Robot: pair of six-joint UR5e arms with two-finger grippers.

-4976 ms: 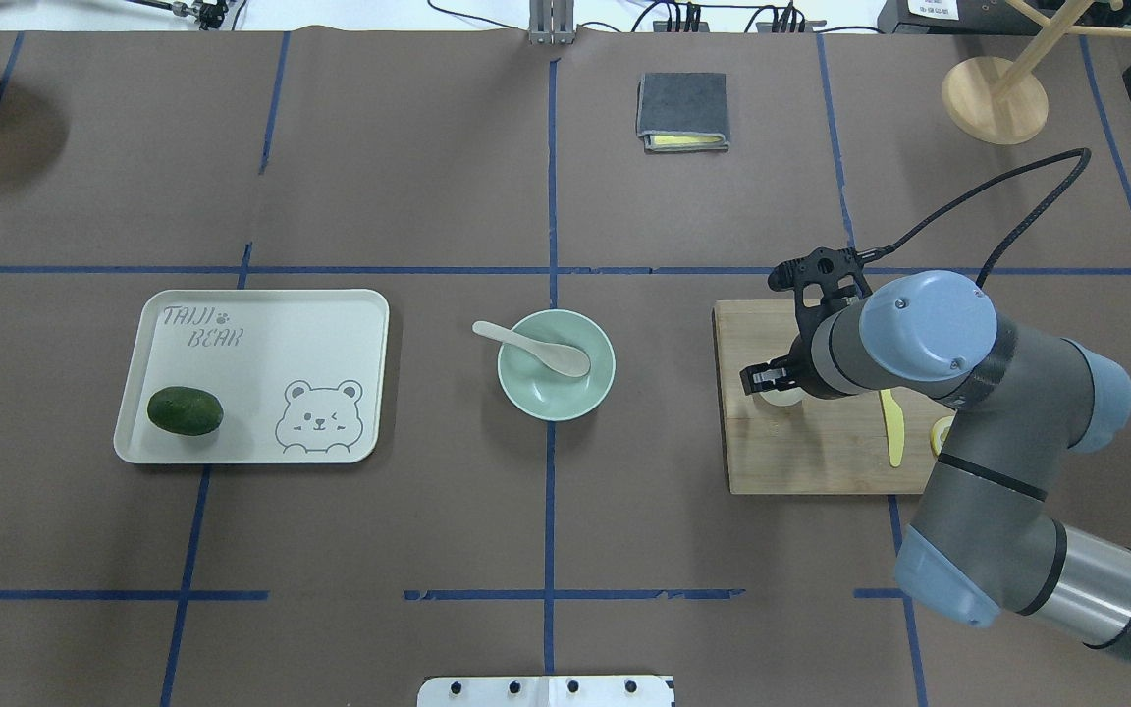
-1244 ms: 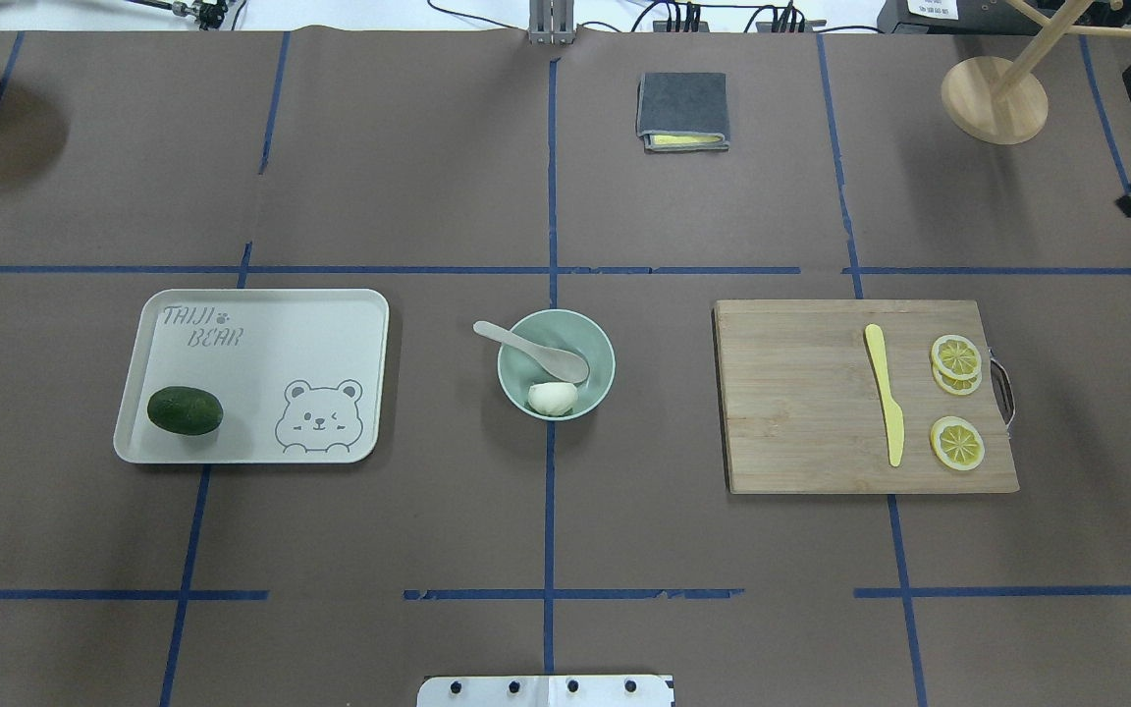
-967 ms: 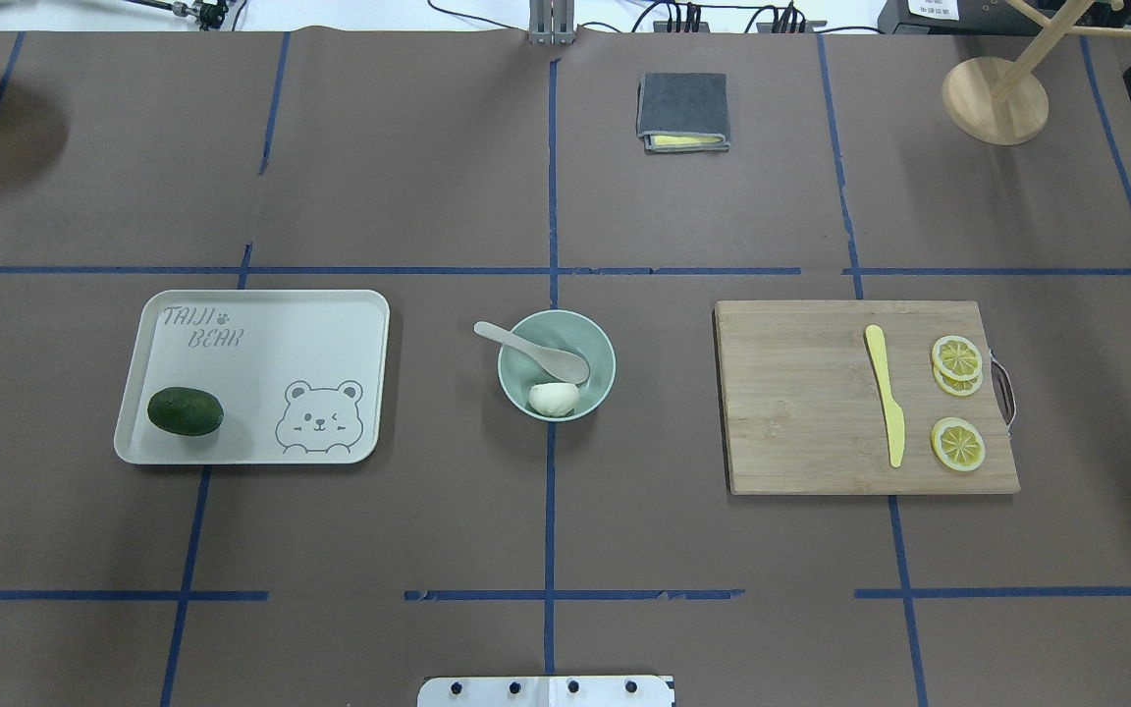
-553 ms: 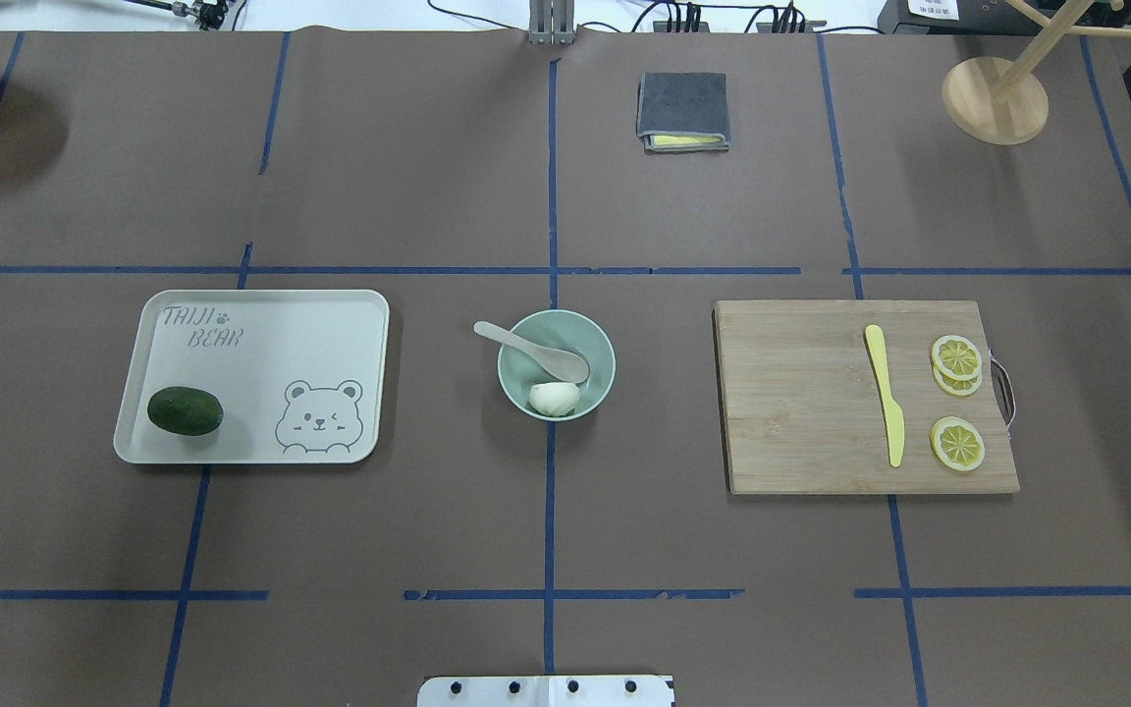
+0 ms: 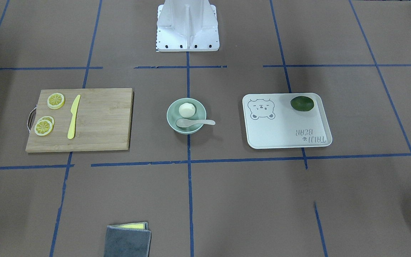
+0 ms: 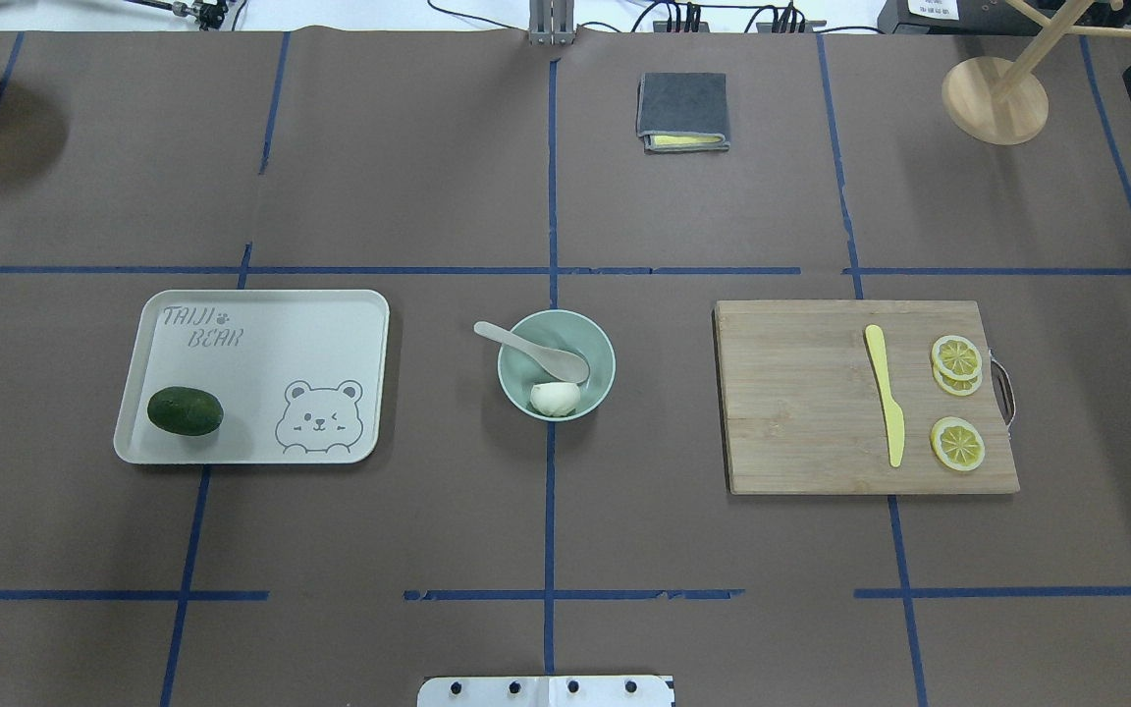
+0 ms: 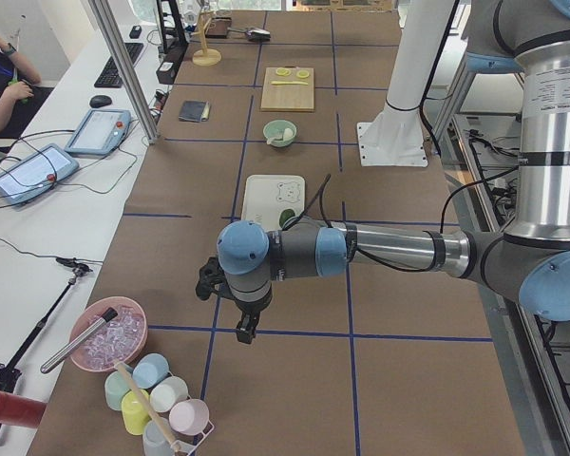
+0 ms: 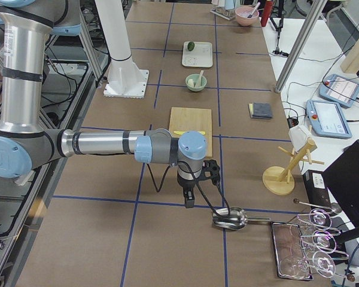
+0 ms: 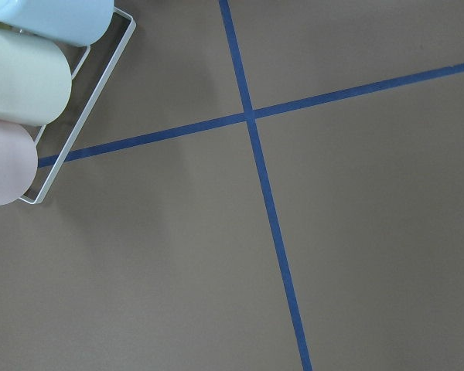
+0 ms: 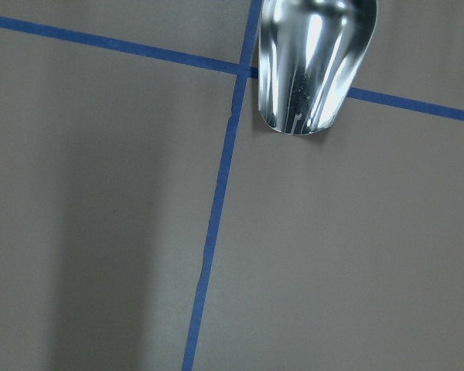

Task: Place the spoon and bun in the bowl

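Apparently done: spoon [image 6: 533, 352] + bun [image 6: 555, 398] in bowl [image 6: 601, 368]; left end effector [image 7: 245, 330] & right end effector [image 8: 189, 202] both well apart from it, open/closed can't tell.

"TAIJI BEAR" on tray [image 6: 261, 304]

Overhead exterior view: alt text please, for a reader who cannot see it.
A mint-green bowl at table centre holds a white bun and a pale spoon. Tray with avocado on its left, cutting board on its right.

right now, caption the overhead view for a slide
Bun and spoon in the green bowl, between a tray with an avocado and a board with knife and lemon slices
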